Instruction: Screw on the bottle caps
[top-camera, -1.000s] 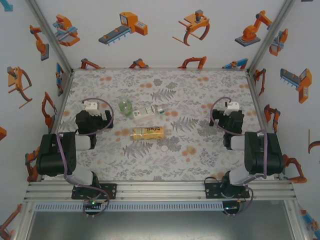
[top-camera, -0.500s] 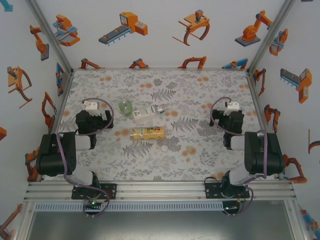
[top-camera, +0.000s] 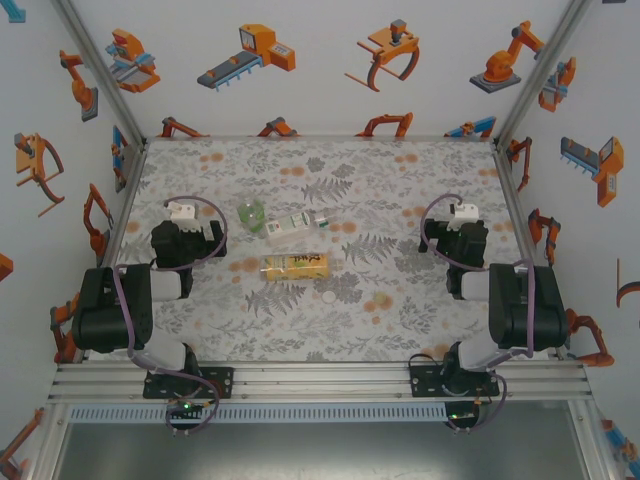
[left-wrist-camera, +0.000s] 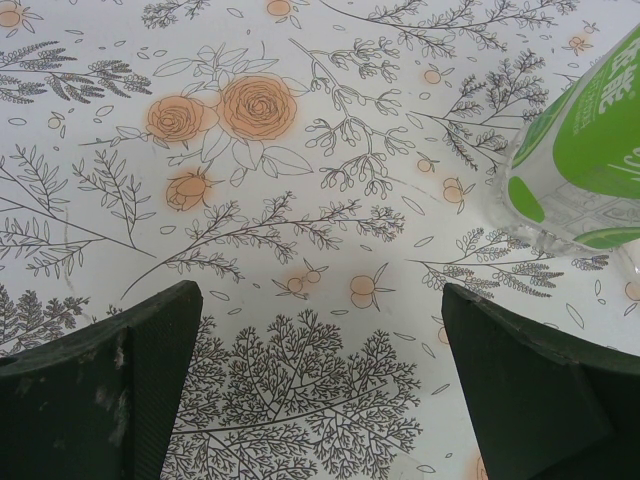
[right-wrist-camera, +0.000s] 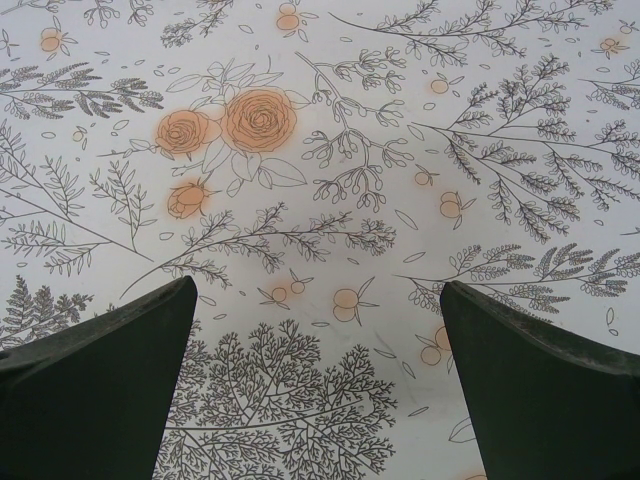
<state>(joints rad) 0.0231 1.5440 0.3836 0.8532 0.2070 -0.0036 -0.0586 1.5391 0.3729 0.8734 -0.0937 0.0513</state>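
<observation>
Floral-print table (top-camera: 400, 180) inside white walls (top-camera: 320, 100) with orange robot pictures (top-camera: 500, 62), aluminium rails (top-camera: 320, 380) along the near edge.

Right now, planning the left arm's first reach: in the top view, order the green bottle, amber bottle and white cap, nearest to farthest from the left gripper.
1. Green bottle, just right of the left gripper.
2. Amber bottle, lying mid-table.
3. White cap, past the amber bottle, nearer the bases.

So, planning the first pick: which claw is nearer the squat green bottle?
Left. The left claw sits open just left of the squat green bottle; the right claw is far off to its right, across the table.
</observation>
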